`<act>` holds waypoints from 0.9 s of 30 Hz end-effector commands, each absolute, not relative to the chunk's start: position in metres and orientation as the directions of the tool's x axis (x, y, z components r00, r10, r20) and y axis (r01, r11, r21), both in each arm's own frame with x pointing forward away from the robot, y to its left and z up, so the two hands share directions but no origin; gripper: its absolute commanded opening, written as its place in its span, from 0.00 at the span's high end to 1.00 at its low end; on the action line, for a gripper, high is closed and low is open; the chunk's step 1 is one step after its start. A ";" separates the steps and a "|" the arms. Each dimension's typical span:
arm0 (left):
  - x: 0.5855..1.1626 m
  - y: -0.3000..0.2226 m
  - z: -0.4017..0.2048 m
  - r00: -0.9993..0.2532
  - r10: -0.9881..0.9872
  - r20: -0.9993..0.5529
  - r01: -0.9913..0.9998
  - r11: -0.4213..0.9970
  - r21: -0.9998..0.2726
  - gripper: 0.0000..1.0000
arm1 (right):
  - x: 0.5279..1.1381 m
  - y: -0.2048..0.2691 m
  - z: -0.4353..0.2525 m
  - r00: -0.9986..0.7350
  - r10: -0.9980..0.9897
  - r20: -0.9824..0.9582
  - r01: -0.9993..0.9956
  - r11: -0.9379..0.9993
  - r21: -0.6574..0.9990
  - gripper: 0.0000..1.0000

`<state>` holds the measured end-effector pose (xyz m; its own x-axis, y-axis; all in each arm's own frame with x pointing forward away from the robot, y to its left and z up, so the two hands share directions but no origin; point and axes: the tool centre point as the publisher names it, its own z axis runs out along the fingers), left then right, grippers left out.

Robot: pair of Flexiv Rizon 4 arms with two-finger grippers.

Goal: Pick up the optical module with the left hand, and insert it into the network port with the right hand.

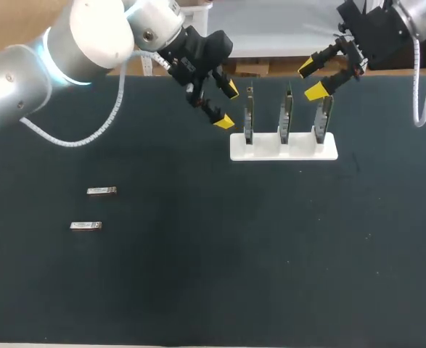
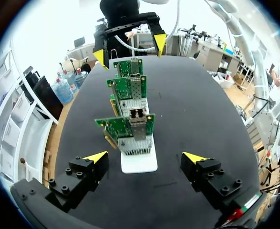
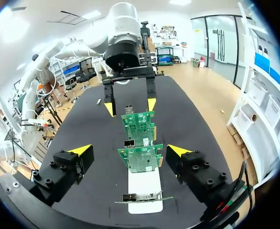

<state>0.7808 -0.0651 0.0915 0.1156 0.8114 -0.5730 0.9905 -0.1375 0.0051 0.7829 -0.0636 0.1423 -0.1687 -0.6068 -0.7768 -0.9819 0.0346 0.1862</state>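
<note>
Modules (image 1: 101, 191) lie flat on the worktop (image 1: 198, 275) at the frame's left, well away from the released left gripper (image 1: 227, 105) and right gripper (image 1: 311, 80) flanking the boards (image 1: 284, 116), so a careless swing could clip a board.

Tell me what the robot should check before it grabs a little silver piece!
1. Left gripper open and empty: ok.
2. Right gripper open and empty: ok.
3. Optical module and other module lying flat on the table, uncovered: ok.
4. Left gripper above a module: not ok; it hangs beside the white stand, away from both.
5. Three boards upright in the stand: ok.
6. Network ports free: cannot tell.
</note>
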 end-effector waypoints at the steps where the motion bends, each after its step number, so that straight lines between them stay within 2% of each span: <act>1: 0.750 -0.043 0.104 0.148 0.834 -0.531 0.989 -0.134 0.065 0.00 | 0.782 -0.063 0.142 -0.169 -0.607 -0.777 -0.982 0.037 0.184 0.00; 7: 0.726 -0.002 0.104 0.140 0.891 -0.432 0.989 -0.104 0.106 0.00 | 0.782 -0.063 0.142 -0.169 -0.607 -0.777 -0.982 0.037 0.184 0.00; 27: 0.675 0.129 0.084 0.004 0.988 -0.153 0.986 0.022 0.165 0.00 | 0.782 -0.063 0.142 -0.169 -0.607 -0.777 -0.982 0.037 0.184 0.00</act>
<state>0.6941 0.1207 0.0854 0.0094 0.9857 -0.1683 0.9997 -0.0053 0.0252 0.7829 -0.0636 0.1423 -0.1687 -0.6068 -0.7768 -0.9819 0.0347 0.1861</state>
